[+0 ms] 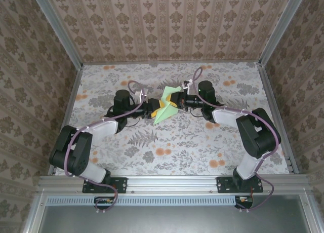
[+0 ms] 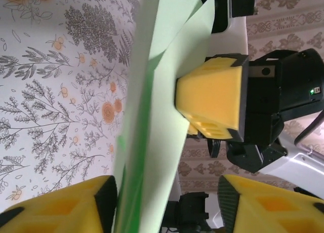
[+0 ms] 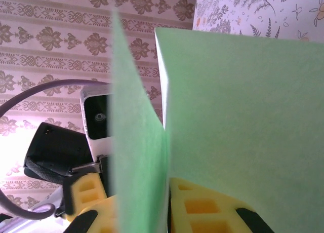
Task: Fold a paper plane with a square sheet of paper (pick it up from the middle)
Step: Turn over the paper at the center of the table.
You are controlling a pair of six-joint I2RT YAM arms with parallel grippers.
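The pale green sheet of paper (image 1: 167,105) hangs folded above the middle of the table, its flaps spreading from a centre crease. My right gripper (image 1: 175,102) comes in from the right and is shut on the paper's fold (image 3: 228,106), its yellow fingers (image 3: 202,210) pressed to either side. In the left wrist view that same yellow finger (image 2: 210,99) lies against the paper (image 2: 152,116). My left gripper (image 2: 167,197) faces it from the left. Its jaws straddle the paper's lower edge, which lies by the left finger (image 2: 76,207), with a clear gap to the right one.
The floral tablecloth (image 1: 177,142) covers the table inside patterned walls and a metal frame (image 1: 167,182). Both arms reach in from the near corners and meet nose to nose at mid-table. The left arm's wrist camera (image 3: 98,116) sits close behind the paper.
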